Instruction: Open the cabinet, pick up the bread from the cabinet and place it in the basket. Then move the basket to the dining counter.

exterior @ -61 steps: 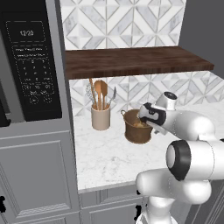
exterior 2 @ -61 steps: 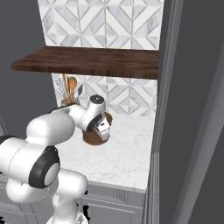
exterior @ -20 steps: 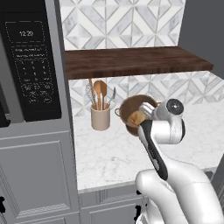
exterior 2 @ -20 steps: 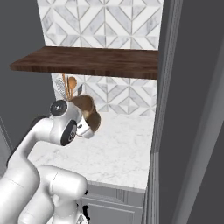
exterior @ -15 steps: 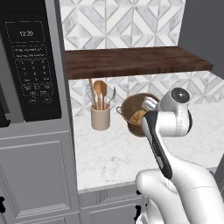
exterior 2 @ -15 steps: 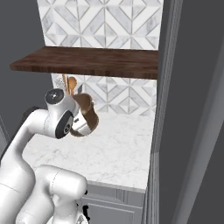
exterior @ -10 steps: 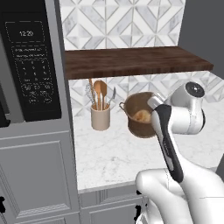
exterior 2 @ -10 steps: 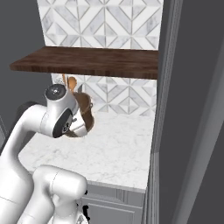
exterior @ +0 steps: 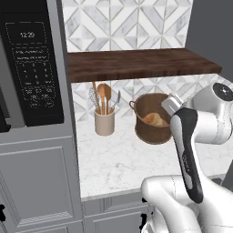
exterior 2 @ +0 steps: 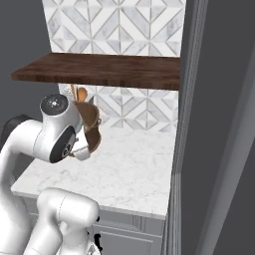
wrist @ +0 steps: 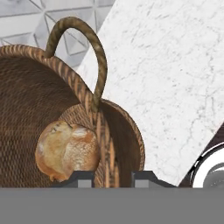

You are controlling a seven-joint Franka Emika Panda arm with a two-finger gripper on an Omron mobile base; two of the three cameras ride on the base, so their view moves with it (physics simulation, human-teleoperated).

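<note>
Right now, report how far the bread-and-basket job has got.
Done: the bread lies inside the basket. In hand: the claw is shut on the basket's rim wall, and the basket hangs tilted above the marble worktop. Left: carrying the basket to the dining counter and setting it down there.

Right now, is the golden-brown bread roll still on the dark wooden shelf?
No, the golden-brown bread roll lies inside the round woven brown basket.

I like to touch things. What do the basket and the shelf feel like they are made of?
The basket looks like woven brown wicker: fine ribbed weave and a twisted rope-like handle, probably rough. The shelf looks like dark wood, with long grain streaks and a smooth matte face. Both are rendered, so that is a guess.
</note>
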